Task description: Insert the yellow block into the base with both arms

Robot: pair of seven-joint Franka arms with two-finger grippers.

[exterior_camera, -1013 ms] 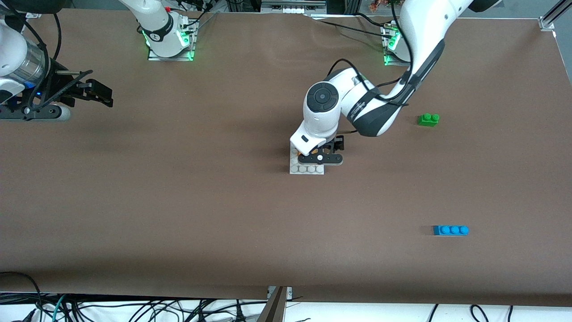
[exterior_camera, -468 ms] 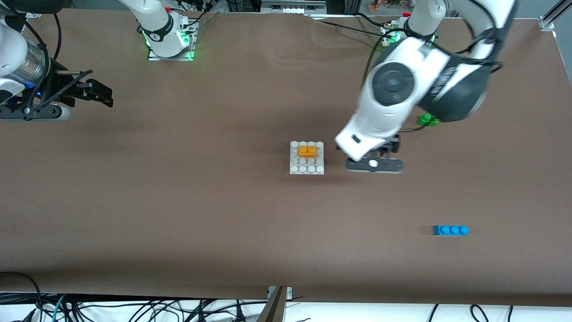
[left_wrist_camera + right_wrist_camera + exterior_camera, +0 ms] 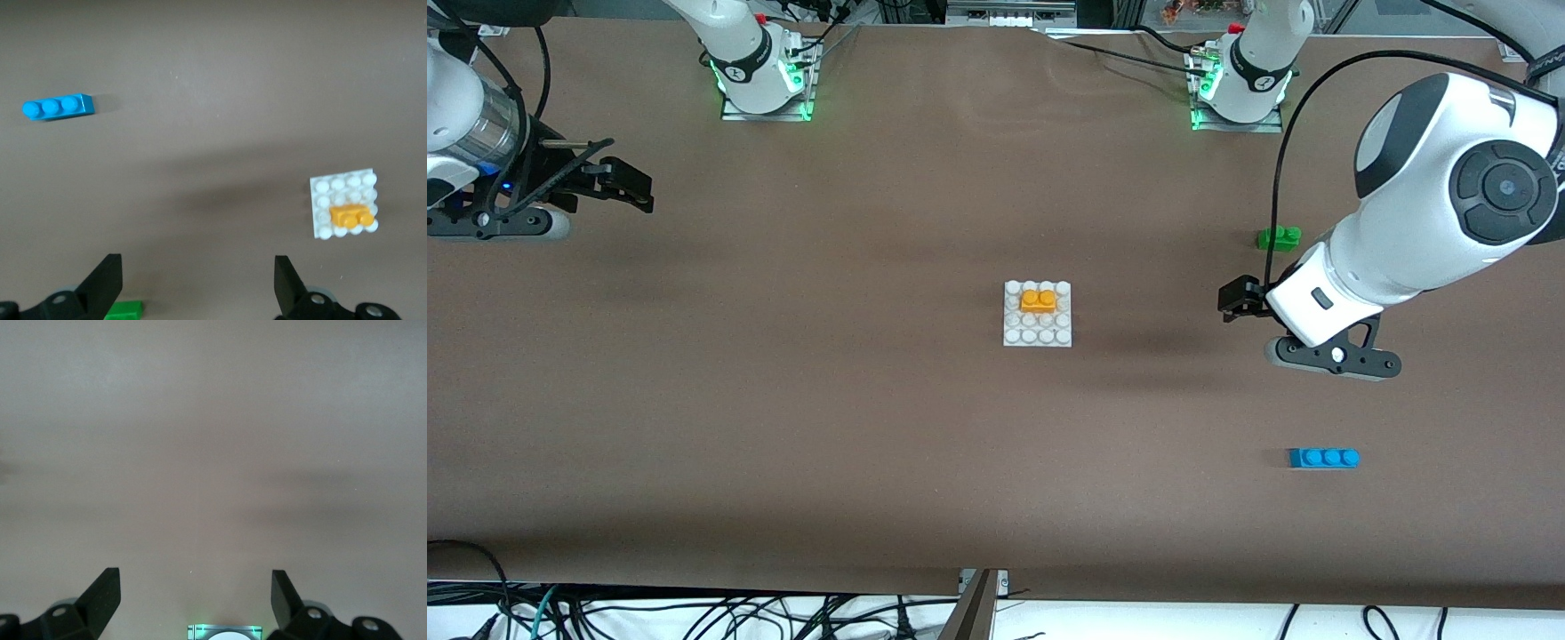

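The yellow block sits on the base at frame centre. My left gripper hangs spread and empty at mid-right. My right gripper waits spread at upper left.

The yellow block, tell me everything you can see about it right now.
The yellow block is a small orange-yellow brick, plastic by its look, with two round studs on top. It sits flat on the white studded base, among the stud rows farther from the front camera. Nothing else touches it; neither pincer is near it.

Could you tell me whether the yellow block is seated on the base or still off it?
On it: the yellow block sits flat among the studs of the white base, with no gripper touching it.
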